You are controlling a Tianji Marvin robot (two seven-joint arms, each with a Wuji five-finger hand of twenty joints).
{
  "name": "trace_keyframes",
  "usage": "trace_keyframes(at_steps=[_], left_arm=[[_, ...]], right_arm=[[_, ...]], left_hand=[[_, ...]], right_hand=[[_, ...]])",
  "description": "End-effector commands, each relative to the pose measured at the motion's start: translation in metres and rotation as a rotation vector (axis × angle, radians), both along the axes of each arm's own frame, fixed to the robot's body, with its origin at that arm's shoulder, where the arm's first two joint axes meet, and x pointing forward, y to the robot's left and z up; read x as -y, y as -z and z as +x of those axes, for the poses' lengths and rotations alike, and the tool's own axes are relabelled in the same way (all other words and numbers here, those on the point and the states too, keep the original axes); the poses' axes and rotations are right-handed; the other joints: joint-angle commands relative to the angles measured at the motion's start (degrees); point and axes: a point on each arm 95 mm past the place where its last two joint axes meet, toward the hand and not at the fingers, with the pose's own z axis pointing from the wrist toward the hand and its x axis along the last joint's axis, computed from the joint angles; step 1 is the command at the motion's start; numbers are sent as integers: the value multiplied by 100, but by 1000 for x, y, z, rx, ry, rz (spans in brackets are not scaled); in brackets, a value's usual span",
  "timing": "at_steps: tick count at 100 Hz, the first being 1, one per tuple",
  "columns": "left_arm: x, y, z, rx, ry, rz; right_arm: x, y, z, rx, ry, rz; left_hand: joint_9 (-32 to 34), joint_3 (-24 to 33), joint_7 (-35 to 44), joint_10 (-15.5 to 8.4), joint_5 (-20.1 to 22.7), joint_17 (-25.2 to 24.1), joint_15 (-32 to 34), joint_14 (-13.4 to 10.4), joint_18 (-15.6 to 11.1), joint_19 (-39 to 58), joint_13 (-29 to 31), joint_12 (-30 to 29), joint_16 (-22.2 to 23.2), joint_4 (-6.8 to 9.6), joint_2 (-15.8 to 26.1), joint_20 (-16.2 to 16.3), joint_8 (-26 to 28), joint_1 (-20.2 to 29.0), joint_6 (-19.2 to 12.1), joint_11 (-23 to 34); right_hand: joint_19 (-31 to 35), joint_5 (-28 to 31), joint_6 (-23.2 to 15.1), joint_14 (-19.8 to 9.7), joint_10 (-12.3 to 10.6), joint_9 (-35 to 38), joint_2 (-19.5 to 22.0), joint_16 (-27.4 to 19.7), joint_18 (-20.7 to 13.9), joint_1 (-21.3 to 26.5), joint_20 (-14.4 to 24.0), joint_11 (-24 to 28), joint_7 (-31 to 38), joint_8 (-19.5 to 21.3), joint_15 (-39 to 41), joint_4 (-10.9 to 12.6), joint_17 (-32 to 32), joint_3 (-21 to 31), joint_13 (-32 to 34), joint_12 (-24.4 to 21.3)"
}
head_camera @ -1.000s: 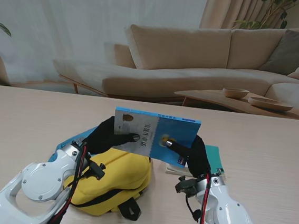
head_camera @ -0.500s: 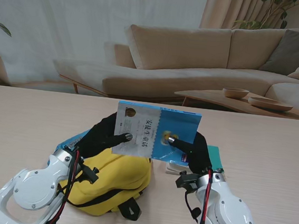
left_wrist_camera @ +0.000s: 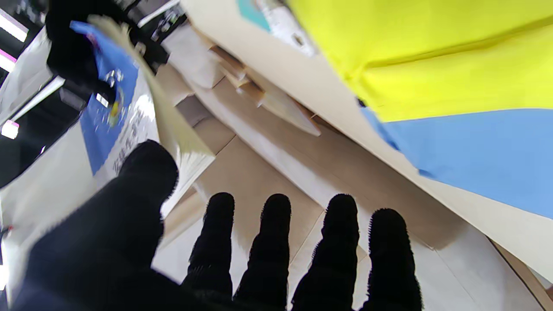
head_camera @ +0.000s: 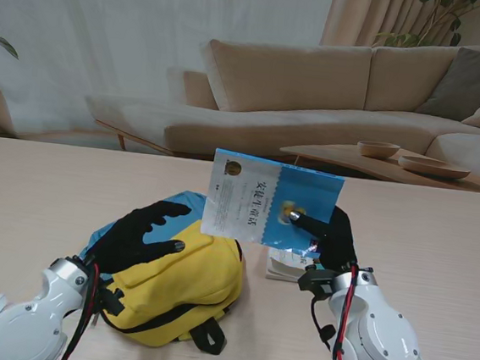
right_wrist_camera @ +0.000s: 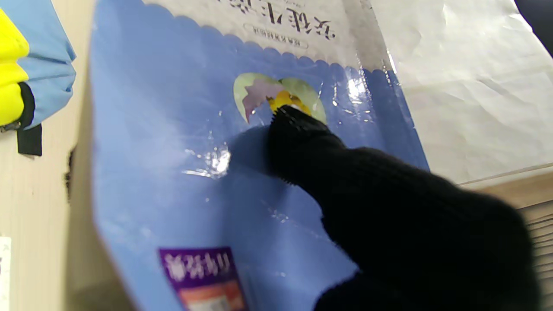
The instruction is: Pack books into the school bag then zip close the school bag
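Note:
A yellow and light-blue school bag point(head_camera: 181, 281) lies on the table in front of me, slightly left. My right hand point(head_camera: 328, 236) is shut on a blue-and-white book point(head_camera: 269, 203), holding it upright above the table to the right of the bag, thumb on the cover point(right_wrist_camera: 298, 129). The same book point(left_wrist_camera: 129, 108) shows in the left wrist view, apart from that hand's fingers. My left hand point(head_camera: 143, 237) is open with fingers spread, hovering over the bag's left side point(left_wrist_camera: 432, 56) and holding nothing. More books point(head_camera: 287, 268) lie flat on the table under the raised one.
The wooden table point(head_camera: 42, 203) stretches out to both sides. Beyond its far edge stand a beige sofa point(head_camera: 316, 94) and a low coffee table with two bowls point(head_camera: 412, 159).
My left hand has let go of the book and drawn back over the bag. The right hand alone now holds the book, which has shifted right and tilted.

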Motion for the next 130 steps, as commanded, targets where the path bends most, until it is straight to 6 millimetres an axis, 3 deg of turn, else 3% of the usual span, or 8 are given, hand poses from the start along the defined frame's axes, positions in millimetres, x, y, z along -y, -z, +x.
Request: trace_keyframes(at_steps=[1, 58, 97, 107, 111, 116, 121, 130], left_arm=[[2, 3, -7, -41, 36, 28], [17, 34, -21, -135, 187, 549], [28, 57, -7, -161, 202, 749], [30, 60, -4, -171, 191, 747], [30, 61, -3, -173, 188, 744], [30, 61, -2, -172, 181, 740], [30, 60, -1, -167, 169, 726], [30, 58, 1, -164, 157, 683]], right_arm=[[2, 1, 2, 3, 9, 4], [11, 7, 8, -18, 50, 10], [13, 7, 8, -28, 53, 16], [14, 8, 7, -31, 55, 18], [14, 8, 7, -32, 54, 19], [14, 8, 7, -32, 52, 17], [14, 9, 7, -35, 51, 17], [15, 9, 7, -39, 51, 21]], left_hand=[[-45, -184, -54, -61, 74, -139, -140, -137, -171, -201, -82, -78, -121, 99, 17, -98, -80, -139, -53, -102], [-205, -681, -191, -332, -187, -169, -271, -398, -400, -508, -207, 44, -73, 136, 210, 9, 85, -192, -56, -87], [-128, -30, 589, -504, -205, -14, 280, -488, -487, 4, -48, 495, 260, 183, 223, 342, 701, 203, -141, 523], [386, 32, 1254, -471, 153, 166, 733, -428, -421, 465, 286, 809, 461, 118, 260, 366, 1264, 726, -260, 1016], [593, -224, 1473, -467, 252, 264, 973, -404, -393, 692, 464, 961, 565, -14, 177, 366, 1499, 1179, -288, 1263], [894, -742, 1783, -456, 418, 411, 1255, -334, -329, 942, 749, 1088, 657, 10, 152, 348, 1562, 1756, -431, 1495], [1359, -1137, 2102, -442, 513, 563, 1593, -248, -282, 1248, 1002, 2059, 768, 69, 211, 319, 1512, 2245, -494, 1395], [2314, -1362, 2493, -362, 1093, 983, 2251, -35, -110, 1830, 1621, 2543, 933, 50, 403, 391, 1538, 2728, -584, 1362]], right_hand=[[338, 869, -752, 45, 33, 324, 394, 179, 101, 509, -18, 155, 909, 522, 311, -57, 191, 610, 535, 154], [362, 889, -746, 52, 21, 346, 375, 183, 120, 512, -100, 131, 920, 517, 287, -60, 163, 635, 527, 156], [379, 896, -757, 49, 17, 339, 372, 189, 110, 514, -128, 130, 927, 532, 288, -64, 143, 639, 524, 160], [389, 898, -757, 54, 23, 346, 371, 191, 115, 513, -132, 135, 928, 538, 290, -63, 150, 640, 526, 162], [387, 898, -751, 56, 19, 346, 371, 192, 117, 509, -135, 135, 928, 540, 292, -65, 141, 637, 521, 163], [390, 898, -751, 58, 20, 343, 374, 194, 108, 513, -137, 134, 927, 542, 296, -64, 139, 639, 520, 162], [394, 899, -751, 63, 32, 347, 375, 195, 107, 514, -139, 136, 926, 543, 300, -63, 138, 641, 521, 163], [400, 897, -743, 79, 35, 347, 372, 194, 119, 512, -140, 137, 925, 545, 298, -63, 138, 641, 506, 162]])
